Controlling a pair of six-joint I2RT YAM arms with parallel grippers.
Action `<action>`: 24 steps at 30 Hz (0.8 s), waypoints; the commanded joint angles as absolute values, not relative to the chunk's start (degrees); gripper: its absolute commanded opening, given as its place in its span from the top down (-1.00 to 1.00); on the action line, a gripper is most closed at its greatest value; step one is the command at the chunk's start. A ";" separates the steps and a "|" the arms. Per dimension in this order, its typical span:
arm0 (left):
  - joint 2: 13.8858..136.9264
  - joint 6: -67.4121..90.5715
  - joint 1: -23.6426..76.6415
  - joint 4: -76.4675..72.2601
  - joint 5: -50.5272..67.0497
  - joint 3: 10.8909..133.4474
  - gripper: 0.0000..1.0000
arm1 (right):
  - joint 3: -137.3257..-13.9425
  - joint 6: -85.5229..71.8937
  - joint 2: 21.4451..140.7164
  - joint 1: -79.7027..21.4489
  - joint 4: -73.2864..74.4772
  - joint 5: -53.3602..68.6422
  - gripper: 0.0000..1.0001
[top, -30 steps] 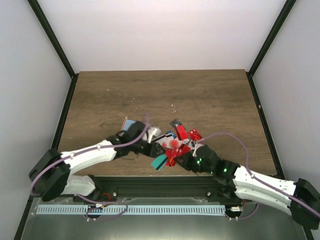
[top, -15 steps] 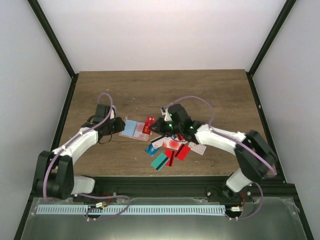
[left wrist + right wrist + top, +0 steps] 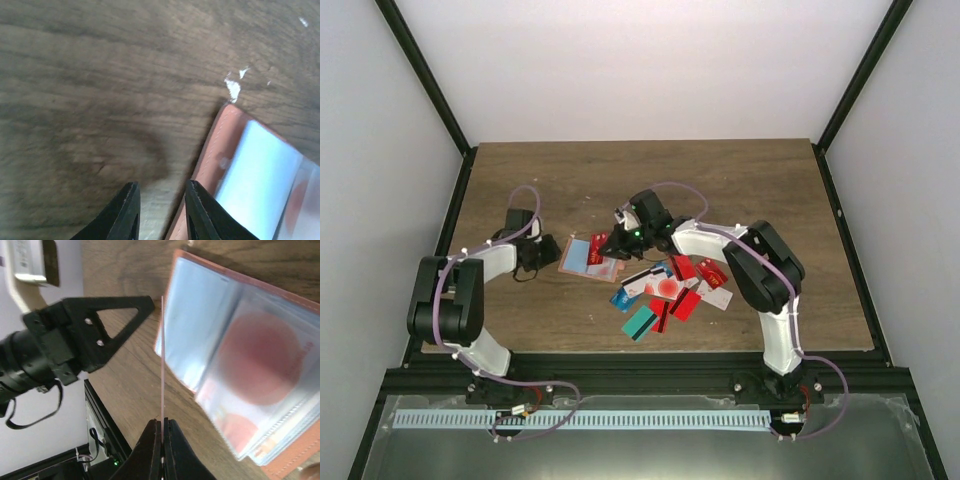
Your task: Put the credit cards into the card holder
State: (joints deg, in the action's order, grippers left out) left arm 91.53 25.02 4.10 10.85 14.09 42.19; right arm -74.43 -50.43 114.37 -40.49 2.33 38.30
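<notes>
Where a second ago both arms crouched low over the pile at the near edge, they now reach up the table [image 3: 740, 190] from either side. The left gripper [image 3: 548, 252] sits at 9 o'clock of the card holder [image 3: 582, 256], much where it was half a second back. The right gripper [image 3: 613, 245] has slid leftward since then to the holder's 3 o'clock edge. The holder lies open where it lay before, and the loose credit cards [image 3: 670, 290] are scattered at its 4 o'clock.

From above I cannot make out either grip; the wrist cameras settle that. The left one shows two black fingers [image 3: 127, 210] standing a narrow gap apart with nothing pinched. The right-hand finger hangs over the holder's salmon border, and white flecks [image 3: 233, 89] dot the wood at the holder's 12 o'clock. The right one shows the fingers pressed together on a thin card [image 3: 162, 355], seen edge-on, held over the clear sleeves [image 3: 260, 360]. Red shows blurred through the plastic, and the left gripper's black finger lies at 9 o'clock beyond it.
</notes>
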 commanded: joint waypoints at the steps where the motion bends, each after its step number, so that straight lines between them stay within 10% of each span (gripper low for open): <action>1: 94.71 24.11 4.02 7.39 18.86 42.95 0.46 | -76.59 -48.50 117.00 -39.22 5.55 42.60 0.99; 24: 87.34 27.14 9.58 8.10 20.86 37.68 0.49 | -74.35 -41.89 117.10 -35.10 10.76 42.81 0.99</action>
